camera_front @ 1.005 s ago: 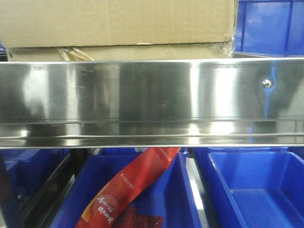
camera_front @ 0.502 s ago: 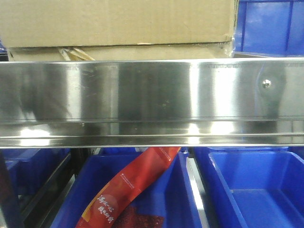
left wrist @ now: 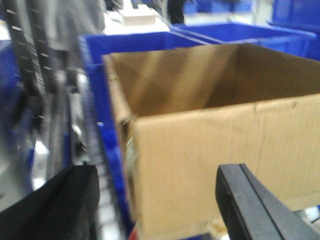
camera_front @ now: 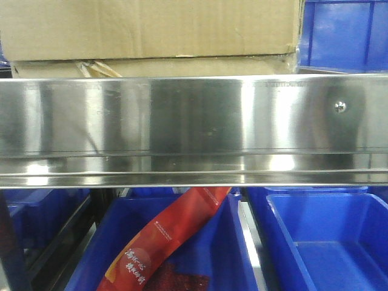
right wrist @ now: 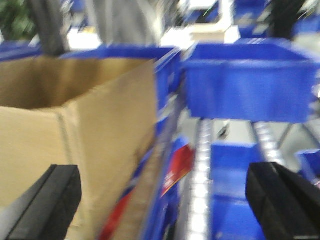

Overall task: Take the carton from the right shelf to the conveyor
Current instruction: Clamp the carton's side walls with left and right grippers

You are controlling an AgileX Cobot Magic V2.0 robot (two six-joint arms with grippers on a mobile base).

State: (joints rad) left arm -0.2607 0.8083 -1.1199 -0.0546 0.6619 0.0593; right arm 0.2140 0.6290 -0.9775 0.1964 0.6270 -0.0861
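Note:
The carton (camera_front: 151, 27) is a plain brown cardboard box on the right shelf (camera_front: 194, 115), behind its shiny steel rail. In the left wrist view the carton (left wrist: 215, 145) is open-topped, and its near left corner lies ahead of my left gripper (left wrist: 157, 200), which is open wide and holds nothing. In the blurred right wrist view the carton (right wrist: 75, 125) fills the left side, its right corner ahead of my right gripper (right wrist: 162, 200), also open wide and holding nothing. The conveyor is out of view.
Blue plastic bins (camera_front: 327, 242) sit on the level below the rail, one holding a red packet (camera_front: 170, 236). Another blue bin (camera_front: 345, 33) stands right of the carton, also seen as a blue bin (right wrist: 245, 85) from the right wrist. A screw head (camera_front: 341, 107) marks the rail.
Only the reflections on the steel rail have shifted. The carton and the bins have not moved in the front view.

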